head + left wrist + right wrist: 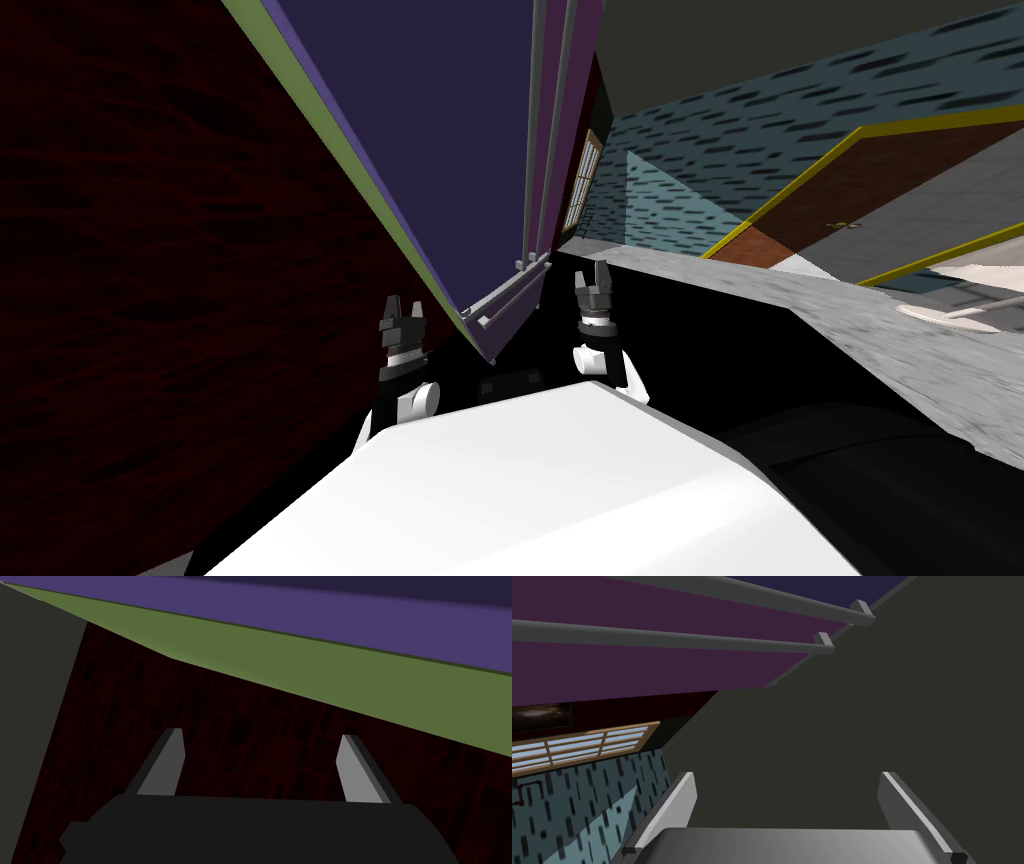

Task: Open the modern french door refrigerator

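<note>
The refrigerator (440, 150) rises right in front of me, with a dark blue door and a narrower purple door (585, 100). Two long grey bar handles (540, 130) run side by side where the doors meet, and shorter bars (510, 295) cross below them. My right gripper (594, 275) is open just below the purple door's lower corner. In the right wrist view the right gripper (788, 776) is empty, and both bar handles (712, 640) lie beyond its fingertips, untouched. My left gripper (402, 312) is open beside the fridge's green side edge (325, 676); in the left wrist view the left gripper (261, 736) holds nothing.
A dark red wall (150, 250) closes in on my left, next to the fridge. To my right runs a grey floor (850, 320) with a pale pedestal table. Behind it are a teal patterned wall (750, 120) and a window (583, 180).
</note>
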You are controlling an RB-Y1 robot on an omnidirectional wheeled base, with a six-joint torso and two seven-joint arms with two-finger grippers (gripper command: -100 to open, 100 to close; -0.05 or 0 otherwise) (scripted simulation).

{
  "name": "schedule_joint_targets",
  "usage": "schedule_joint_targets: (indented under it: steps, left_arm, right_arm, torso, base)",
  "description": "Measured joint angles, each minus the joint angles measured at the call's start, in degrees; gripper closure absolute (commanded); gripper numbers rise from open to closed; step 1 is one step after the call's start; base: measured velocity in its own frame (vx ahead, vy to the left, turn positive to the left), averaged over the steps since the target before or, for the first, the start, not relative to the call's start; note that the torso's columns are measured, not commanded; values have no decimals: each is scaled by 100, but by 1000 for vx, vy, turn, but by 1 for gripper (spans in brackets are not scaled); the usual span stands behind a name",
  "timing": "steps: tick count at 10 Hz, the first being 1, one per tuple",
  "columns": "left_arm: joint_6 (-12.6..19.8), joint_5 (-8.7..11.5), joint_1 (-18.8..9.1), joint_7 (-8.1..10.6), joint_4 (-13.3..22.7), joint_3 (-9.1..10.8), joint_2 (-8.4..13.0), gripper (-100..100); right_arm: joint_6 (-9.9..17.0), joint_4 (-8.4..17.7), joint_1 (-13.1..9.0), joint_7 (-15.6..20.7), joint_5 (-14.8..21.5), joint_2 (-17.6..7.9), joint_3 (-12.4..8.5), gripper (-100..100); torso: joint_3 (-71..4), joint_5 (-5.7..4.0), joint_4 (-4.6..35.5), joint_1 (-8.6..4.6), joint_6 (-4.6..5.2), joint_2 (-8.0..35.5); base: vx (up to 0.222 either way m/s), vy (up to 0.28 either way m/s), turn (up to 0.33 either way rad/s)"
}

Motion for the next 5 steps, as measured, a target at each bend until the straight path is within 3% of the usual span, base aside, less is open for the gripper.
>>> schedule_joint_targets:
  steps: [2,5]
  left_arm:
    - [0,0,0,0,0,0,0,0]
    - [0,0,0,0,-1,0,0,0]
  right_arm:
    - [0,0,0,0,0,0,0,0]
    - [0,-1,0,0,0,0,0,0]
  torso:
    - [-1200,0,600,0,0,597]
    - [-3692,0,1846,0,0,1845]
  base:
    - [0,0,0]
    - [0,0,0]
